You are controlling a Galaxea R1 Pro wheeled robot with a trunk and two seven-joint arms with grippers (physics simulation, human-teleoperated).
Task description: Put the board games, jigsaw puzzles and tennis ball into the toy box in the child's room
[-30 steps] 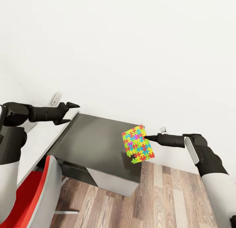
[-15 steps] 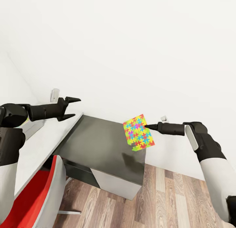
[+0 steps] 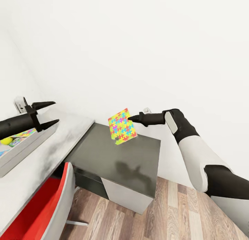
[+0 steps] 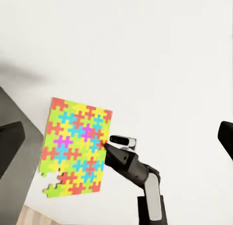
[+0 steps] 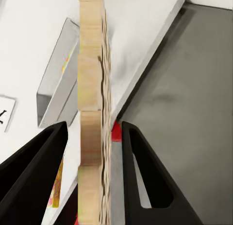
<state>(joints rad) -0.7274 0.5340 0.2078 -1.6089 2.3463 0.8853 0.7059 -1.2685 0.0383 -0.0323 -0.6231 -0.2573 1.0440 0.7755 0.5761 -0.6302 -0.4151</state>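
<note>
My right gripper (image 3: 130, 118) is shut on one edge of a jigsaw puzzle (image 3: 121, 126), a sheet of multicoloured pieces held upright above the dark grey corner section of the table (image 3: 138, 164). From the right wrist, the puzzle (image 5: 91, 113) is edge-on between the two black fingers (image 5: 145, 171). The left wrist view shows the puzzle's (image 4: 75, 147) printed face. The light grey toy box (image 3: 29, 143) sits on the white part of the table at the far left. In it lie the tennis ball (image 3: 6, 140) and another jigsaw sheet (image 3: 25, 133). My left gripper (image 3: 52, 113) hangs open over the toy box's far end.
A red chair with a grey back (image 3: 38, 202) is tucked under the white part of the table (image 3: 52, 157). White walls close in behind the table. Wood-plank floor (image 3: 173, 212) lies to the right of the table.
The whole view has swung left, bringing the toy box into sight. My right arm has carried the puzzle left and up over the dark top. My left gripper now hangs over the box.
</note>
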